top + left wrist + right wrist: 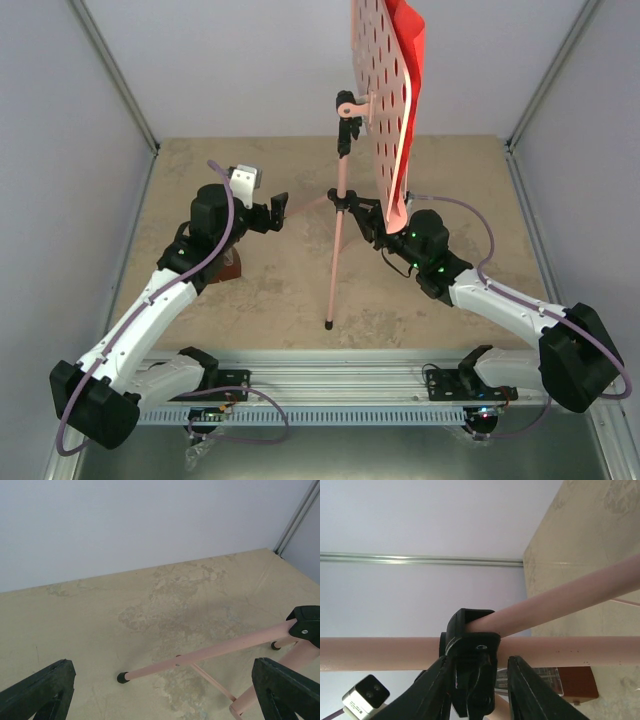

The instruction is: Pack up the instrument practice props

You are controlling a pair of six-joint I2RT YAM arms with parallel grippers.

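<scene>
One small brown pyramid metronome (232, 266) at left, tucked under left arm (150, 300), left gripper (280, 212) spread open beside a leg of upright pink tripod music stand (338, 260) mid-table, right gripper (477, 672) around its black joint, red music sheet (410, 50) against its hole-dotted desk

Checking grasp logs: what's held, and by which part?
Left gripper open, empty. Right gripper straddles the music stand at its black leg joint; firm clamp cannot be told.

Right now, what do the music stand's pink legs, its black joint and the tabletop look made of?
Pink legs: smooth tubes with an even satin coat, likely painted metal.
Black joint: matte moulded plastic, judging by rounded edges and a screw.
Tabletop: mottled beige, matte, stone-like; actual material unclear.
</scene>
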